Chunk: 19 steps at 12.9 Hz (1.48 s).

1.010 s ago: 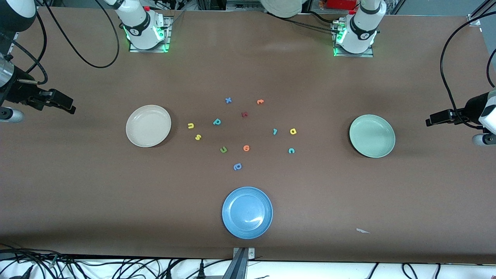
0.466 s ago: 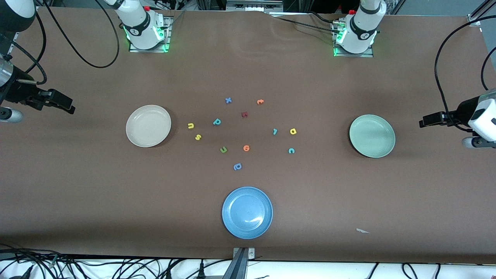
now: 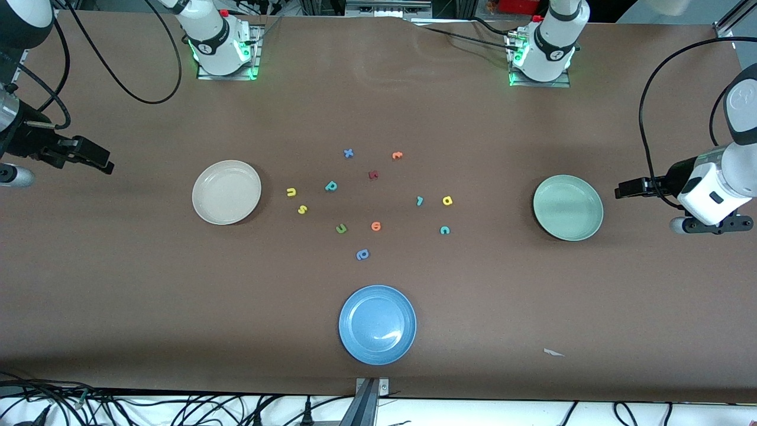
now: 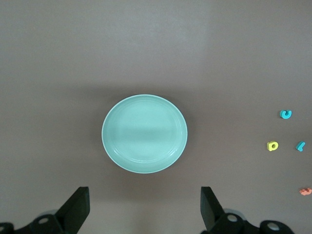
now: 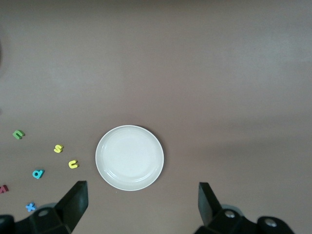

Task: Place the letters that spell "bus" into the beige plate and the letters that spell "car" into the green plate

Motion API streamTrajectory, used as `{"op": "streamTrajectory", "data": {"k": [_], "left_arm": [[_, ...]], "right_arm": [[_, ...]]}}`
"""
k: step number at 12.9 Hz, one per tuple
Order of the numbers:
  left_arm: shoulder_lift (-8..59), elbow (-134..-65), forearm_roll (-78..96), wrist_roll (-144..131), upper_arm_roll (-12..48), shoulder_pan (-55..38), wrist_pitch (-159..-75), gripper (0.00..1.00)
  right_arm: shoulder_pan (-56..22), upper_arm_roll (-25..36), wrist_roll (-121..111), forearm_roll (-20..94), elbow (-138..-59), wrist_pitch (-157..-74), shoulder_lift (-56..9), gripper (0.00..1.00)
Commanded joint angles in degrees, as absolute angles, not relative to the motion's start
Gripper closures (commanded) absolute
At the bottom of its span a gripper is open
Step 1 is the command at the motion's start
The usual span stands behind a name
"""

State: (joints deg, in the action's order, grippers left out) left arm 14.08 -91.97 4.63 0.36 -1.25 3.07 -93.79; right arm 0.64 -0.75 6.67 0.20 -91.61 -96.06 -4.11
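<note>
The beige plate (image 3: 226, 192) (image 5: 129, 157) lies empty toward the right arm's end. The yellow u (image 3: 291, 191) (image 5: 73, 164), yellow s (image 3: 302, 209) (image 5: 58, 148) and teal b (image 3: 331, 186) (image 5: 37, 173) lie on the table beside it. The green plate (image 3: 568, 207) (image 4: 144, 134) lies empty toward the left arm's end. The teal r (image 3: 419, 201) (image 4: 300, 146), yellow a (image 3: 447, 200) (image 4: 272, 146) and teal c (image 3: 445, 230) (image 4: 286, 114) lie between it and the table's middle. My left gripper (image 3: 624, 190) (image 4: 145, 209) hangs open over bare table beside the green plate. My right gripper (image 3: 100, 161) (image 5: 143, 207) waits open over bare table beside the beige plate.
A blue plate (image 3: 377, 324) lies nearest the front camera. Among the task letters lie a green u (image 3: 341, 228), an orange letter (image 3: 375, 226), a periwinkle letter (image 3: 362, 254), a blue x (image 3: 348, 153), an orange t (image 3: 397, 155) and a dark red letter (image 3: 373, 174).
My left arm has swung in from the table's end toward the green plate. The right arm and all letters have stayed put.
</note>
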Motion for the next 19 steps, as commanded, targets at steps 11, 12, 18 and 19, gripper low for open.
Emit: {"op": "streamTrajectory", "data": {"k": [11,12,18,19], "left_arm": [[11.6,-91.2,0.6,0.1,-1.1,2.9,-92.0,0.02],[11.3,-91.2,0.2,0.1,-1.0,2.9,-91.5,0.02],[10.5,-91.1,-1.8,0.2,0.0,2.8,-91.0,0.01],[10.5,-91.1,-1.8,-0.1,-0.1,2.8,-91.0,0.00]], "right_arm": [[0.9,-0.9,6.6,0.6,-92.2,-95.9,-3.3,0.00],[0.9,-0.9,6.7,0.6,-92.2,-95.9,-3.3,0.00],[0.9,-0.9,6.5,0.6,-92.2,-95.9,-3.3,0.00],[0.9,-0.9,6.5,0.6,-92.2,-95.9,-3.3,0.00]]}}
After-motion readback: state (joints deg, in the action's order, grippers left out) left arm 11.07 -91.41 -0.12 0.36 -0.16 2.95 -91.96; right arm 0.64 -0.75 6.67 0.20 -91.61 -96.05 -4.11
